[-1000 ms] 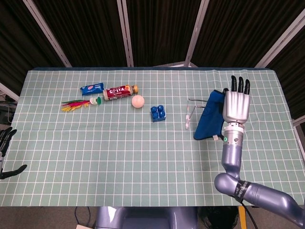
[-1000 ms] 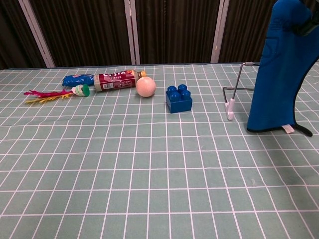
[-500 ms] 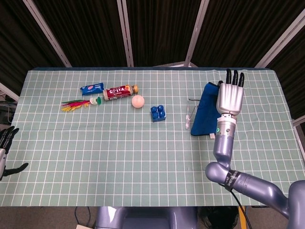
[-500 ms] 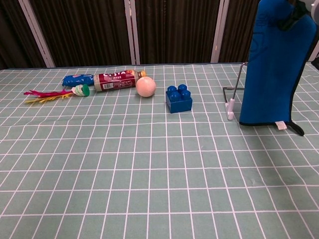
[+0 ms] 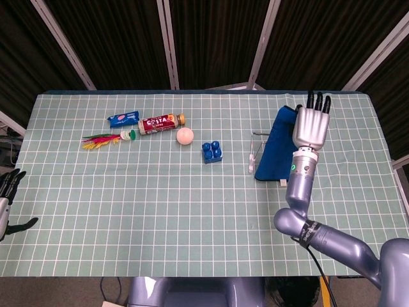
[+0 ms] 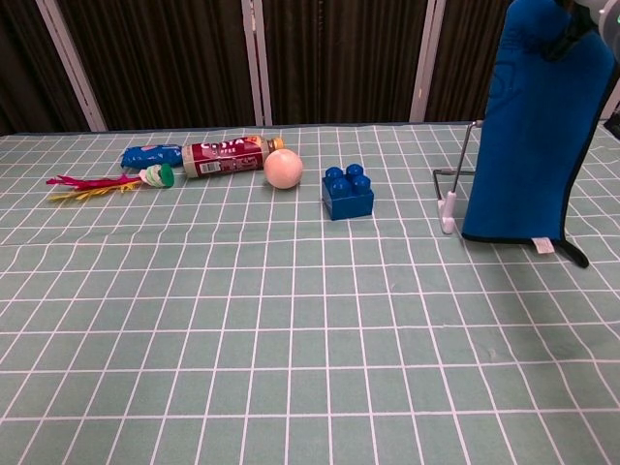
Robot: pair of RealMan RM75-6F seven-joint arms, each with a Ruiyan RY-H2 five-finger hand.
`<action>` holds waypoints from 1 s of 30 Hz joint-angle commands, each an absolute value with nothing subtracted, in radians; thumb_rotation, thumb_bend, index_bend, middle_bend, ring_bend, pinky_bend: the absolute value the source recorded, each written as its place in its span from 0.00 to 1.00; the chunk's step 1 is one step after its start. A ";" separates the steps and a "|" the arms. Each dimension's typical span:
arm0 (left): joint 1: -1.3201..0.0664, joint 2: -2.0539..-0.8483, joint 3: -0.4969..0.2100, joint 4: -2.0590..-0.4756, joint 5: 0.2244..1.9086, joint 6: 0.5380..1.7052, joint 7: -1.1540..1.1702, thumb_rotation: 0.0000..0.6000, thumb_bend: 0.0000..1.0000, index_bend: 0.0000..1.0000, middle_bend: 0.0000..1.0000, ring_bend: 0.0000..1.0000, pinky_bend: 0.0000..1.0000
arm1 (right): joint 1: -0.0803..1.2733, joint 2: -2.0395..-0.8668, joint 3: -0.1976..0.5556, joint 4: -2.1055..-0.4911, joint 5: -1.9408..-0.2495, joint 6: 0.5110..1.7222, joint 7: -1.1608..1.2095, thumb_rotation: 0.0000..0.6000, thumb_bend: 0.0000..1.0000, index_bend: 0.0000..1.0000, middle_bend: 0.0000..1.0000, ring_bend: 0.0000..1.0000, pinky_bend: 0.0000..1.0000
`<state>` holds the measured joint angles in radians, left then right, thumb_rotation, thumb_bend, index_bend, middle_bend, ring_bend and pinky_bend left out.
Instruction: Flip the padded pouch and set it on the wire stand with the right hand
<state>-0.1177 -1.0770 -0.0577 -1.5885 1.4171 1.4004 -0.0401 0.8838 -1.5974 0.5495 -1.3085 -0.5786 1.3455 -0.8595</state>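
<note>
The blue padded pouch (image 5: pixel 275 146) (image 6: pixel 528 126) hangs upright, gripped at its top by my right hand (image 5: pixel 310 126), whose back faces the head camera. The pouch's lower edge hovers just above the cloth, right beside the wire stand (image 5: pixel 255 149) (image 6: pixel 453 190). The pouch covers the stand's right side, so I cannot tell whether they touch. A white tag hangs from the pouch's bottom right corner. My left hand (image 5: pixel 7 203) sits off the table's left edge, its fingers apart and holding nothing.
A blue toy brick (image 5: pixel 212 151) (image 6: pixel 348 191) lies left of the stand. Further left are a pale ball (image 5: pixel 185 135), a red bottle (image 5: pixel 160 123), a blue snack packet (image 5: pixel 123 119) and a feathered toy (image 5: pixel 105 139). The table (image 5: pixel 160 211) has a green checked cloth.
The right hand has carried the pouch left and toward the back, bringing it up against the wire stand. The left hand has barely moved.
</note>
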 commanded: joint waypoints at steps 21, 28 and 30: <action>-0.138 -1.104 -0.070 -1.562 1.353 1.346 0.004 1.00 0.00 0.00 0.00 0.00 0.00 | 0.969 -1.633 0.527 -1.110 -0.562 1.168 -0.831 1.00 0.53 0.73 0.07 0.00 0.00; -0.148 -1.117 -0.073 -1.547 1.329 1.320 0.022 1.00 0.00 0.00 0.00 0.00 0.00 | 1.002 -1.656 0.520 -1.027 -0.530 1.094 -0.841 1.00 0.53 0.73 0.07 0.00 0.00; -0.151 -1.120 -0.074 -1.545 1.324 1.312 0.026 1.00 0.00 0.00 0.00 0.00 0.00 | 1.010 -1.663 0.519 -1.006 -0.514 1.071 -0.849 1.00 0.53 0.75 0.07 0.00 0.00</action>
